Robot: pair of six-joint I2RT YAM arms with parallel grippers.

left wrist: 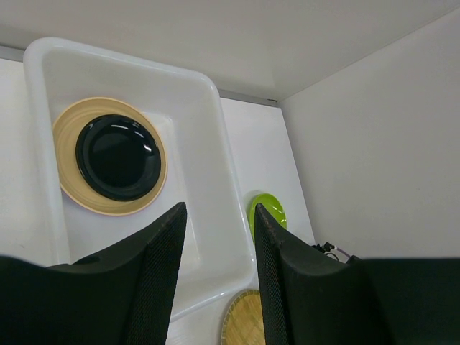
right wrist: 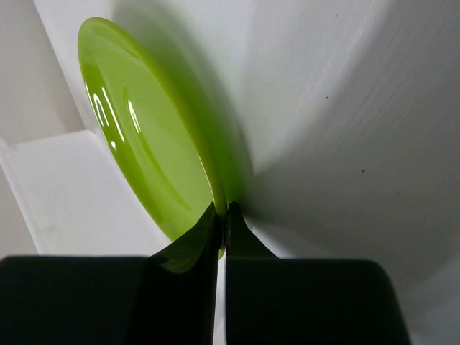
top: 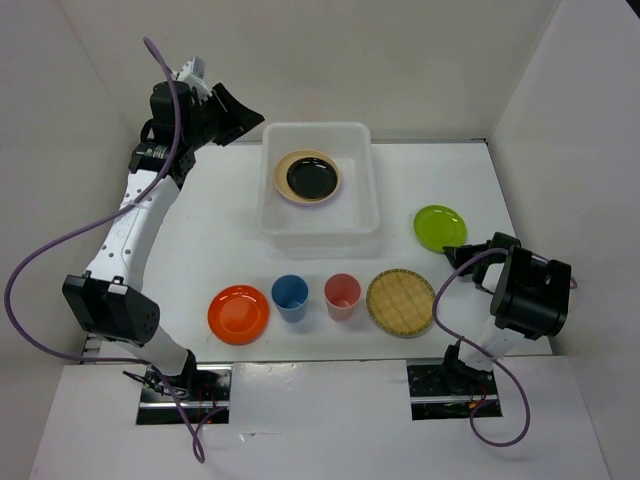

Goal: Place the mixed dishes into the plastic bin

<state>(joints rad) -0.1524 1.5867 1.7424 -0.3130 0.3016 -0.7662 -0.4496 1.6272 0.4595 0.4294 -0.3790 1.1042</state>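
One lime green plate [right wrist: 144, 129] lies flat, rim pinched by right end effector [right wrist: 223, 212]; left end effector [left wrist: 219, 212] half-open, empty.

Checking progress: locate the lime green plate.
Top view: the lime green plate sits right of the plastic bin, its near rim pinched by the right gripper.

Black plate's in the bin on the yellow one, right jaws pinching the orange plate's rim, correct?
No: the right jaws pinch the rim of the green plate, per the right wrist view. The black plate is in the bin on the yellow plate.
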